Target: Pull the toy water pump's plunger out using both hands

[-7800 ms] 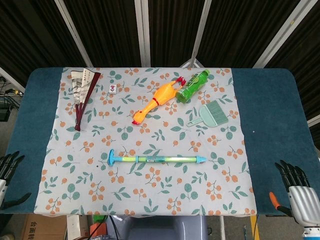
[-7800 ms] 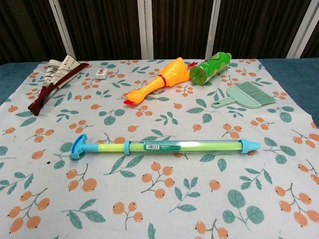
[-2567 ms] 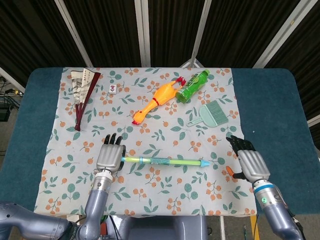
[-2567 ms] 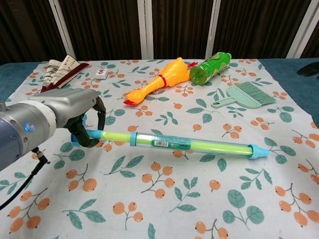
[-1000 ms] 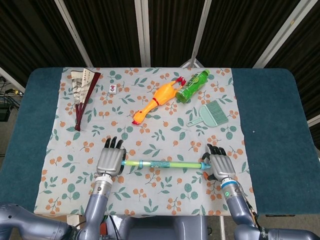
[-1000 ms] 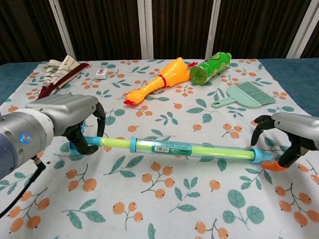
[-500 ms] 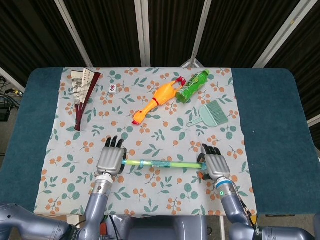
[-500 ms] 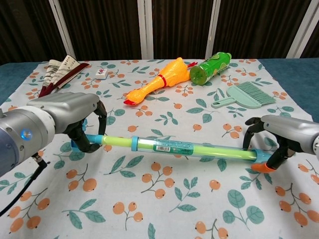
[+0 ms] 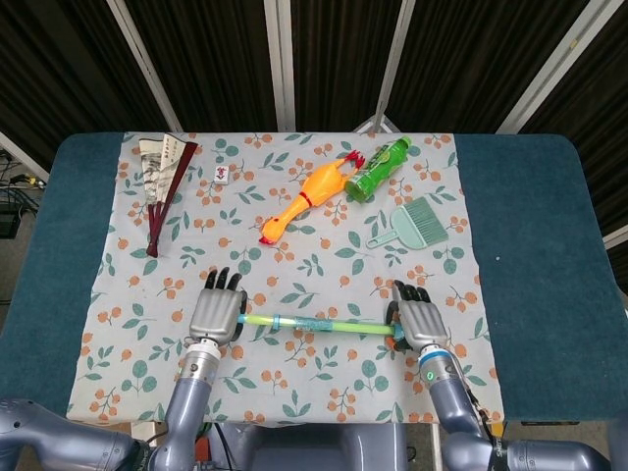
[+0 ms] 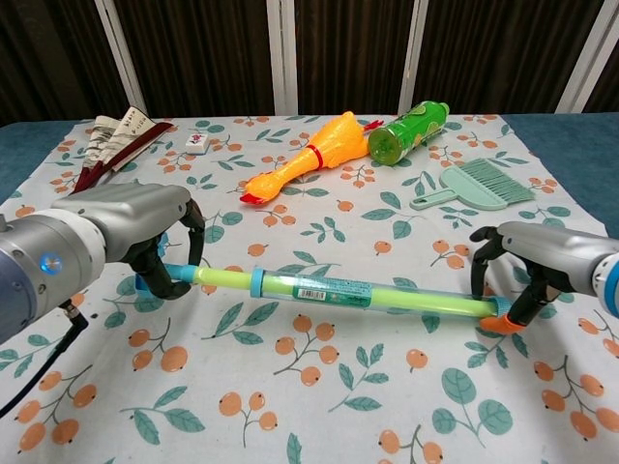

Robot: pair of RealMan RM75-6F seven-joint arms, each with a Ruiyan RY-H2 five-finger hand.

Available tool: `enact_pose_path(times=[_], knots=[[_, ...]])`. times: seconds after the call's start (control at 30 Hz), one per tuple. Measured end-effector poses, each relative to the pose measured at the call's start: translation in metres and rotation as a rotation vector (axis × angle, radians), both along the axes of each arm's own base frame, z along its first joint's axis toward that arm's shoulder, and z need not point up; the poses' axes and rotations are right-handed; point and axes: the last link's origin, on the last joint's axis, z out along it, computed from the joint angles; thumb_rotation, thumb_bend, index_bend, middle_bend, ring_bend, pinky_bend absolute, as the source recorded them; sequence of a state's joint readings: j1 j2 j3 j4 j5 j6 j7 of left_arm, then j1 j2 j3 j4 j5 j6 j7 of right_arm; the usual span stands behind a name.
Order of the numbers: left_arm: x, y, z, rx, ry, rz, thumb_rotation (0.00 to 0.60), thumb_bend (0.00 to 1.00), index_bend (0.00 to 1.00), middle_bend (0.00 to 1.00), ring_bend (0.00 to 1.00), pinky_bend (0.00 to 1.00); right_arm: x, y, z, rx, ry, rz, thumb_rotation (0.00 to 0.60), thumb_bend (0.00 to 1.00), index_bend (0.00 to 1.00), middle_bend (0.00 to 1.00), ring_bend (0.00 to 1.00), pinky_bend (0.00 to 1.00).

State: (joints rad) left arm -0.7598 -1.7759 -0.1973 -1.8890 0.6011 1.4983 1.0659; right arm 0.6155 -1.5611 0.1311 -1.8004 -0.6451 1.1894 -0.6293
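Observation:
The toy water pump [image 10: 329, 290] is a green tube with blue ends, lying left to right across the front of the floral cloth [image 10: 319, 387]. My left hand [image 10: 135, 237] grips the blue T-handle at the tube's left end, and its fingers hide most of the handle. A short length of rod shows between the handle and the blue collar [image 10: 256, 281]. My right hand [image 10: 537, 261] curls over the tube's right end by the blue nozzle, with the thumb underneath. The head view shows the left hand [image 9: 218, 314], the pump [image 9: 309, 322] and the right hand [image 9: 419, 322] in one line.
At the back of the cloth lie an orange rubber chicken [image 10: 309, 159], a green bottle [image 10: 408, 130], a small teal brush [image 10: 479, 186], a folded fan [image 10: 106, 145] and a white tile [image 10: 196, 143]. Blue table surface [image 9: 535, 226] flanks the cloth.
My right hand has slid in from the right and closed over the tube's nozzle end. The pump's right end has shifted slightly toward me. The left hand keeps its hold on the handle.

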Motion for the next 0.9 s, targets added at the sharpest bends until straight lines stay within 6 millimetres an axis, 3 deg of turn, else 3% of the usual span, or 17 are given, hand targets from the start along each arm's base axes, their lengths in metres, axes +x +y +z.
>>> enact_pose_path(times=[0.33, 0.9], knots=[[-0.009, 0.0, 0.004, -0.003, 0.002, 0.007, 0.6, 0.49, 0.65, 0.12, 0.0, 0.02, 0.0, -0.001, 0.003, -0.014, 0.015, 0.003, 0.6, 0.37, 0.64, 0.03, 0.0, 0.0], [-0.004, -0.003, 0.011, -0.007, -0.034, 0.002, 0.6, 0.49, 0.65, 0.12, 0.0, 0.02, 0.002, -0.024, 0.032, -0.105, 0.043, 0.015, 0.6, 0.37, 0.65, 0.04, 0.0, 0.0]])
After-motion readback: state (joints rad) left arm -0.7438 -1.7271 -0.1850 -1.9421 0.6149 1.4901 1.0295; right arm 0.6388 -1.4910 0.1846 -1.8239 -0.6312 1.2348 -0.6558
